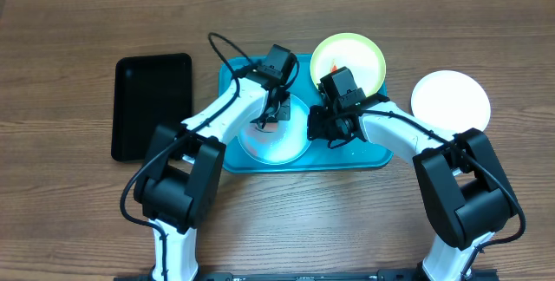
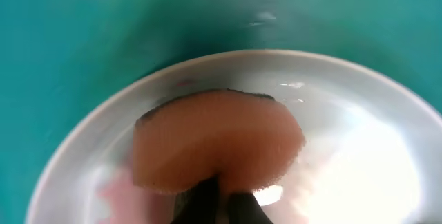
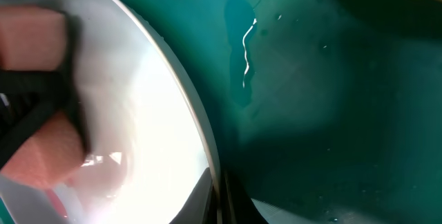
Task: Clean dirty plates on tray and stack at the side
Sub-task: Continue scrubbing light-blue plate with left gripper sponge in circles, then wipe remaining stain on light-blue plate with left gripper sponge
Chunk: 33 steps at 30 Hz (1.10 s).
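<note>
**Blue plate (image 1: 276,147) in the tray, sponge pressed on it, rim pinched from the right**

The blue plate lies flat in the near left part of the tray (image 1: 375,158). Its near edge is just beside the tray's near rim and its left edge is close to the left rim. The widest bare stretch of tray floor lies to the plate's right, under the right arm, and reaches the right rim. Water streaks shine there in the right wrist view.

The left claw (image 1: 270,118) points down over the plate's far half. It is clamped on an orange sponge (image 2: 217,141), whose flat face rests on the plate's inner surface, short of the far rim. A pinkish blur shows on the plate near the claw; I cannot tell what it is.

The right claw (image 3: 221,202) reaches in from the right. Its gap is narrow, with one dark finger inside the blue plate's right rim and one outside, so it grips that edge.

Farther off, the green plate (image 1: 360,62) lies across the tray's far right corner, partly past the far rim, with a red-orange mark on it. It does not touch the blue plate.

The white plate (image 1: 450,101) sits on the table (image 1: 78,220) near the tray's right rim, not touching it. A black tray (image 1: 153,106) lies near the left rim, also apart.
</note>
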Each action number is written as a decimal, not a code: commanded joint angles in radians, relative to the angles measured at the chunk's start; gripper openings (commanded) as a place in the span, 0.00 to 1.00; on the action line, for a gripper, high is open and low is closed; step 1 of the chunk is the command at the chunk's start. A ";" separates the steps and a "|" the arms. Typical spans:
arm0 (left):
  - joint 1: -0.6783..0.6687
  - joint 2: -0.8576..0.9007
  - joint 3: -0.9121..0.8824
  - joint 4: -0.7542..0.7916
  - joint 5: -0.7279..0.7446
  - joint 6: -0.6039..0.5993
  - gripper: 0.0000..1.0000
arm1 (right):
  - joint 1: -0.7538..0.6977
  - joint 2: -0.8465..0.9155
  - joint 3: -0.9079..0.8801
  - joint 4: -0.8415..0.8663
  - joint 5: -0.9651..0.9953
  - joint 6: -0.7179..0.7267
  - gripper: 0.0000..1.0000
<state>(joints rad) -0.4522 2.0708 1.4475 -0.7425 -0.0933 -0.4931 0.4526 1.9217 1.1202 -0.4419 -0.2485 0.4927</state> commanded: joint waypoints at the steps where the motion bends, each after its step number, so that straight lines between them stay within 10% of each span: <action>1: 0.052 0.035 -0.030 -0.034 -0.039 -0.116 0.04 | -0.003 0.016 -0.006 -0.011 0.023 -0.010 0.04; 14: 0.069 0.035 0.076 0.065 0.482 0.154 0.04 | -0.003 0.016 -0.006 -0.014 0.023 -0.010 0.04; 33: 0.171 0.035 0.079 -0.058 0.385 -0.027 0.04 | -0.003 0.016 -0.006 -0.015 0.023 -0.011 0.04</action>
<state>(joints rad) -0.2832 2.0892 1.5047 -0.7940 0.3229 -0.4782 0.4519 1.9217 1.1202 -0.4454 -0.2512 0.4927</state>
